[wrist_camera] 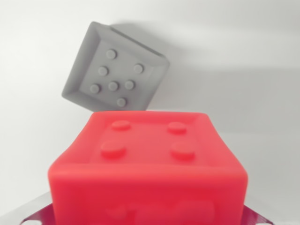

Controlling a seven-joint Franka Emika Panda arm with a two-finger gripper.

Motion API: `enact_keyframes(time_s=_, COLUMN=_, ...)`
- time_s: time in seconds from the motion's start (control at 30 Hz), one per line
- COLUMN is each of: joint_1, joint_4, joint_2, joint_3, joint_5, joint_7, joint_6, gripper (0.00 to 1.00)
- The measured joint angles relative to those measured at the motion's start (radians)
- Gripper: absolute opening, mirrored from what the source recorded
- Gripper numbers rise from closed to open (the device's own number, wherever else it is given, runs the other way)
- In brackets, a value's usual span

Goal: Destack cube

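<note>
Close to the camera, a red cube (147, 164) fills the lower frame between metal fingers (35, 216) seen only at its bottom corners; they hold it. Behind lies a grey cube (115, 70) on the white surface (253, 70). Both look rigid, light plastic, best held by flat opposite sides.

The red cube (147, 164) runs off the bottom edge of the wrist view, so its lower part and whatever it rests on are out of sight. Its near face is blurred, and the raised marks there cannot be read. It covers the nearest corner of the grey cube (116, 69) behind it. Of the hand (150, 220) only two metal slivers show at the bottom corners; they hold the red cube between them.
</note>
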Motion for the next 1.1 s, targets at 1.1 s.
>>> enact_keyframes(time_s=1.1, joint_1=-0.053, joint_4=-0.049, joint_2=0.108, joint_3=0.022, joint_5=0.005, joint_7=-0.293, joint_6=0.153, gripper=0.0)
